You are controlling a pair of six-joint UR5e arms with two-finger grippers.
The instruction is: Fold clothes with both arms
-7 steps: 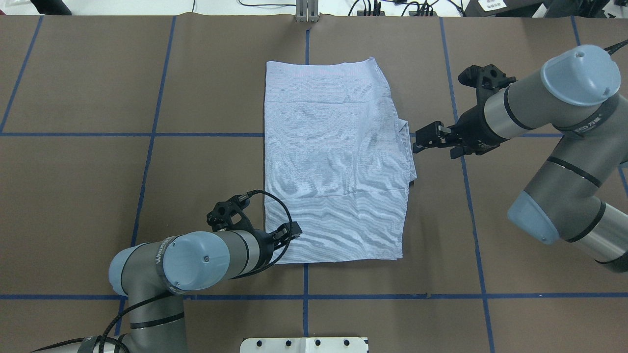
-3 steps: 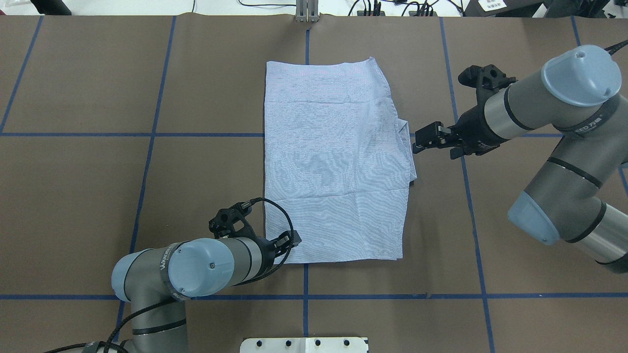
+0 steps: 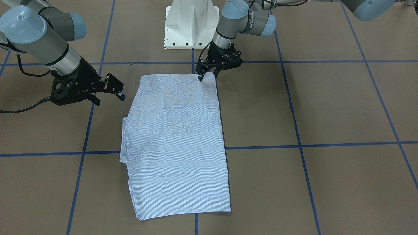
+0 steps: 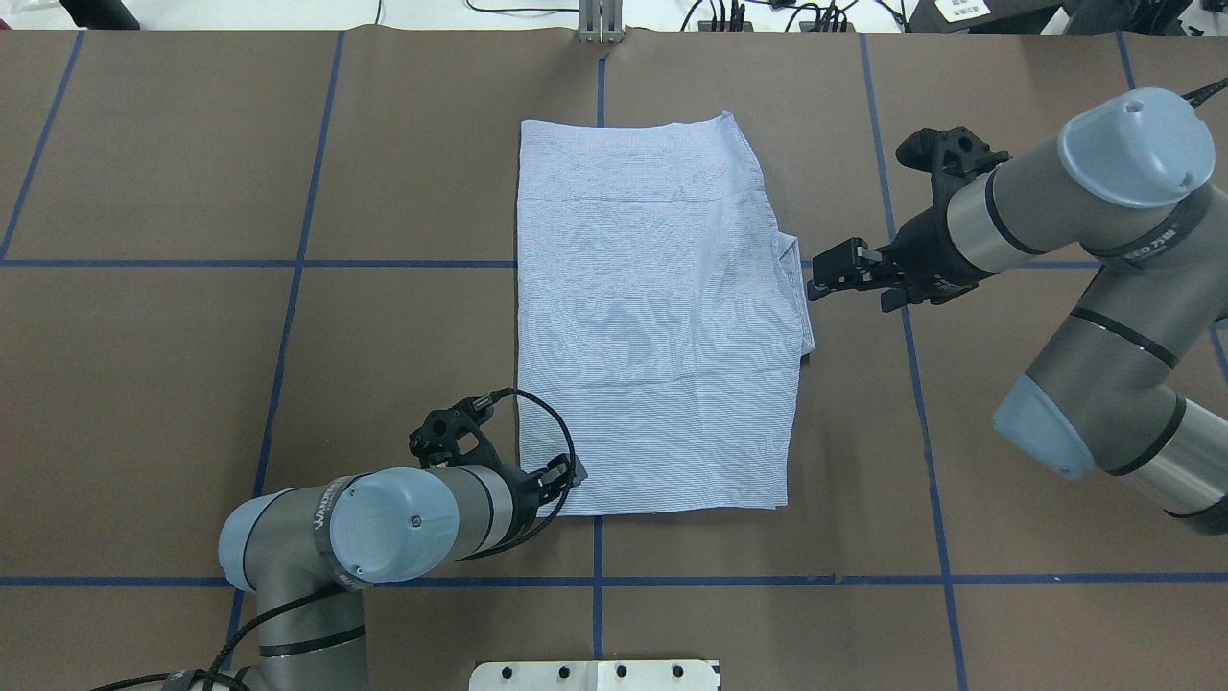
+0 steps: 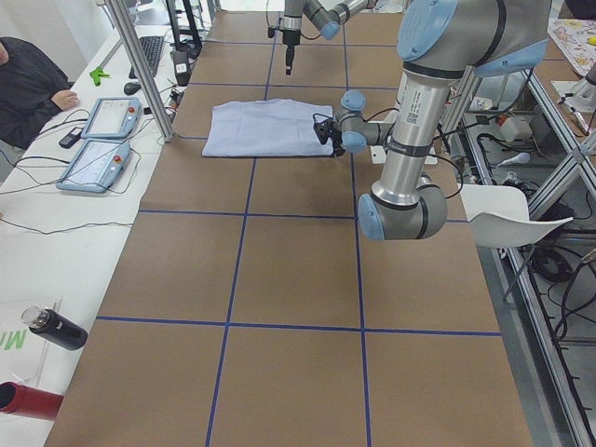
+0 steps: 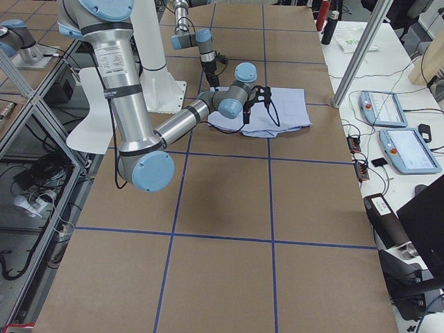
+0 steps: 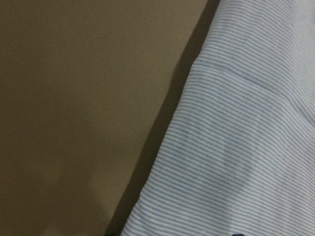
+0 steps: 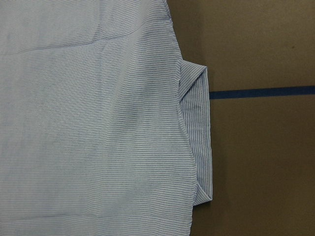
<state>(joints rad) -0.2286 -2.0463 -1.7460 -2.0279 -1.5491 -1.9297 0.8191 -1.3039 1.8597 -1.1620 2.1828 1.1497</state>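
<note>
Folded striped shirt [image 4: 652, 317] flat on counter [image 4: 192, 192]. Left end effector [image 4: 568, 475] spread, at shirt's 7 o'clock corner. Right end effector [image 4: 815, 276] spread, just beside 3 o'clock edge.

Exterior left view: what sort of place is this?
Probably a robotics lab, not production: brown paper-covered table with blue tape grid, two grey tablet-like teach pendants on a white side bench, a person in black beside them.

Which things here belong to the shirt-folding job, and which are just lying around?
Job in hand: striped shirt; left tool; right tool.
Lying about: control pendants; dark bottle.
</note>
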